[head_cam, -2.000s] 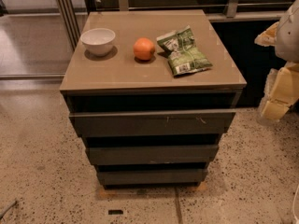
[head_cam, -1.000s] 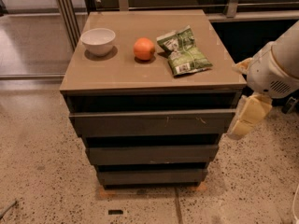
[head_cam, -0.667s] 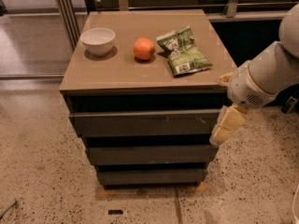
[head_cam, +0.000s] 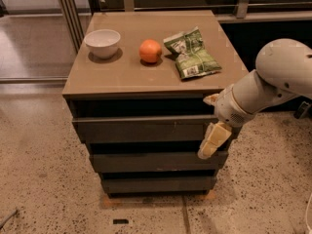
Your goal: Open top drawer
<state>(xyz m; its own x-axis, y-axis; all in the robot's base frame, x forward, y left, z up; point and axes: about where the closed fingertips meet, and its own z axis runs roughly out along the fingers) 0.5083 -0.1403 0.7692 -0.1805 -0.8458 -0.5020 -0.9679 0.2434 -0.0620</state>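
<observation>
The top drawer (head_cam: 141,129) is the uppermost dark grey front of the brown-topped cabinet (head_cam: 122,77), with small pale scratches right of centre. It sits flush in line with the two lower fronts, with a dark gap above it. My gripper (head_cam: 206,127) is at the drawer's right end, in front of the front panel. It is open: one pale yellow finger (head_cam: 213,140) points down over the gap below the drawer, and the other fingertip (head_cam: 210,99) shows near the cabinet's top edge. It holds nothing.
On the cabinet top lie a white bowl (head_cam: 103,42), an orange (head_cam: 150,50) and a green snack bag (head_cam: 192,58). The middle drawer (head_cam: 156,161) and bottom drawer (head_cam: 156,183) are below. A glass partition frame (head_cam: 68,13) stands at the left, and speckled floor surrounds the cabinet.
My arm has swung in from the right edge of the view toward the left, bringing the gripper from beside the cabinet to the right end of the top drawer front. The drawer has not moved.
</observation>
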